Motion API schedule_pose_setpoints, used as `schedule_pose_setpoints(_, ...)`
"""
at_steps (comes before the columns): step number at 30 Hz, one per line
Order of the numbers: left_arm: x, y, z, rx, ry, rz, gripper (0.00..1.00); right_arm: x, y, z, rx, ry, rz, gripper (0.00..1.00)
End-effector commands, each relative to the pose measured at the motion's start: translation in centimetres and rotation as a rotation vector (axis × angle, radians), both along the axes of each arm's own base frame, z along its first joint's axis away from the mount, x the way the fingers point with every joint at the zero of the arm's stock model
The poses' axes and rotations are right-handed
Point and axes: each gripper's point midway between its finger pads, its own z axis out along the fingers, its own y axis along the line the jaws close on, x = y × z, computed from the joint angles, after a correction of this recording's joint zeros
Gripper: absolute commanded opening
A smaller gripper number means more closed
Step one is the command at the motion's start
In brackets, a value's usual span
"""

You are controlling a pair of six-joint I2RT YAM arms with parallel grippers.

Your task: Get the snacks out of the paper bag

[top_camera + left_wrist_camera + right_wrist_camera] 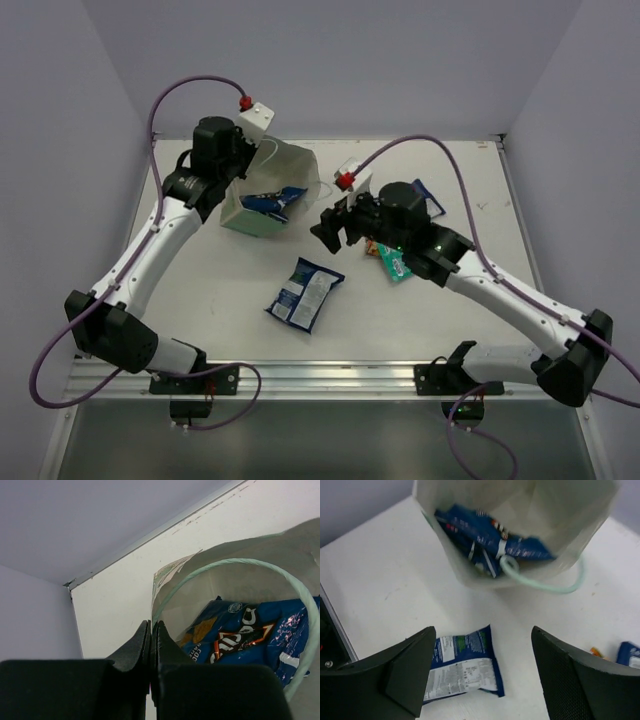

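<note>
The mint-green paper bag [262, 222] hangs tilted above the back of the table, its cream mouth facing the right arm. Blue snacks [272, 203] sit in the mouth. In the left wrist view these snacks [240, 632] lie inside the bag [280, 550]. My left gripper [151, 625] is shut on the bag's rim, at its left side [238, 185]. My right gripper [328, 228] hovers open just right of the bag, holding nothing. Below its jaws [484, 632] a blue packet [462, 667] lies flat on the table [305, 293]. The bag's mouth [520, 510] shows more blue packets [490, 540].
A teal and orange packet [390, 260] lies under the right forearm. Another blue packet [428, 195] lies behind that arm. The bag's mint handle [545, 582] loops out over the table. Purple walls close the left, back and right sides.
</note>
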Motion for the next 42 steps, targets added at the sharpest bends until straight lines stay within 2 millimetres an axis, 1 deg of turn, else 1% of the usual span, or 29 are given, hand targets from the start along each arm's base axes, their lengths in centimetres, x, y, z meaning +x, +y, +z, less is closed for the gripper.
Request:
schedule_pose_setpoints(1,-0.8,-0.9,4.0,-0.026,-0.127,-0.093,0.0,-0.8,-2.0,11.4,0.093,-0.255,0.018,0.8)
schedule_pose_setpoints(2,-1.2,-1.4,3.9,-0.029,-0.119,-0.13,0.0,-1.1,-2.2,12.7,0.103,-0.278,0.03,0.8)
schedule_pose_setpoints(3,-1.4,-1.7,3.9,-0.034,-0.118,-0.148,0.0,-1.4,-2.0,13.2,0.092,-0.284,0.057,0.8)
schedule_pose_setpoints(4,-1.7,-2.2,3.8,-0.044,-0.113,-0.181,0.0,-1.6,-1.9,15.6,0.115,-0.315,0.071,0.8)
schedule_pose_setpoints(5,-2.0,-2.4,3.8,-0.047,-0.112,-0.193,0.0,-1.4,-1.5,16.0,0.111,-0.319,0.084,0.79)
schedule_pose_setpoints(6,-2.1,-2.6,3.7,-0.05,-0.108,-0.203,0.0,-0.6,-0.6,15.5,0.087,-0.309,0.094,0.77)
schedule_pose_setpoints(7,-2.4,-2.8,3.7,-0.05,-0.103,-0.212,0.0,-0.6,0.0,16.5,0.1,-0.32,0.114,0.77)
schedule_pose_setpoints(8,-2.6,-3.2,3.6,-0.055,-0.097,-0.237,0.0,-0.3,0.6,16.4,0.097,-0.315,0.126,0.75)
schedule_pose_setpoints(9,-2.7,-3.2,3.4,-0.055,-0.092,-0.239,0.0,0.7,1.9,15.0,0.07,-0.285,0.139,0.74)
schedule_pose_setpoints(10,-2.8,-3.2,3.4,-0.056,-0.092,-0.24,0.0,0.9,2.7,15.3,0.077,-0.282,0.162,0.73)
schedule_pose_setpoints(11,-2.8,-3.2,3.4,-0.054,-0.091,-0.24,0.0,1.3,3.5,14.6,0.067,-0.266,0.178,0.71)
schedule_pose_setpoints(12,-2.9,-3.3,3.3,-0.055,-0.087,-0.241,0.0,2.1,4.8,12.8,0.04,-0.228,0.196,0.7)
schedule_pose_setpoints(13,-2.9,-3.4,3.2,-0.059,-0.083,-0.246,0.0,2.2,5.4,12.3,0.037,-0.216,0.211,0.7)
schedule_pose_setpoints(15,-3.1,-3.6,3.3,-0.065,-0.083,-0.257,0.0,2.2,6.7,10.9,0.032,-0.185,0.261,0.7)
schedule_pose_setpoints(16,-3.1,-3.7,3.2,-0.068,-0.08,-0.262,0.0,2.7,7.4,8.9,0.01,-0.155,0.272,0.71)
schedule_pose_setpoints(18,-3.2,-3.8,3.2,-0.069,-0.078,-0.266,0.0,2.9,8.2,7.2,-0.007,-0.142,0.301,0.72)
schedule_pose_setpoints(19,-3.3,-3.9,3.3,-0.069,-0.08,-0.273,0.0,3.3,8.6,5.3,-0.033,-0.119,0.304,0.73)
schedule_pose_setpoints(20,-3.3,-3.9,3.4,-0.069,-0.083,-0.277,0.0,3.7,8.7,4.7,-0.043,-0.132,0.303,0.74)
schedule_pose_setpoints(22,-3.6,-4.2,3.5,-0.07,-0.085,-0.296,0.0,4.2,9.0,2.2,-0.085,-0.111,0.307,0.75)
schedule_pose_setpoints(25,-3.7,-4.5,3.3,-0.074,-0.078,-0.313,0.0,4.6,9.3,0.2,-0.133,-0.104,0.328,0.77)
schedule_pose_setpoints(26,-3.6,-4.5,3.2,-0.075,-0.075,-0.315,0.0,4.6,9.5,-1.0,-0.154,-0.084,0.341,0.78)
schedule_pose_setpoints(29,-3.7,-4.7,3.1,-0.08,-0.072,-0.322,0.0,4.8,9.8,-3.2,-0.185,-0.058,0.355,0.8)
schedule_pose_setpoints(32,-3.7,-4.9,3.2,-0.088,-0.071,-0.333,0.0,5.2,10.0,-4.8,-0.206,-0.04,0.352,0.79)
schedule_pose_setpoints(36,-3.8,-5.2,3.1,-0.098,-0.066,-0.345,0.0,5.6,10.5,-5.3,-0.216,-0.037,0.357,0.75)
schedule_pose_setpoints(37,-3.8,-5.2,3.1,-0.099,-0.065,-0.344,0.0,5.7,10.5,-5.4,-0.218,-0.037,0.355,0.72)
schedule_pose_setpoints(39,-3.8,-5.2,3.0,-0.099,-0.062,-0.344,0.0,5.9,10.6,-5.3,-0.219,-0.041,0.351,0.65)
schedule_pose_setpoints(40,-3.8,-5.2,2.8,-0.097,-0.058,-0.341,0.0,5.9,10.6,-5.0,-0.213,-0.047,0.35,0.56)
schedule_pose_setpoints(42,-3.7,-4.9,2.5,-0.088,-0.054,-0.329,0.0,5.9,10.7,-3.9,-0.191,-0.064,0.345,0.44)
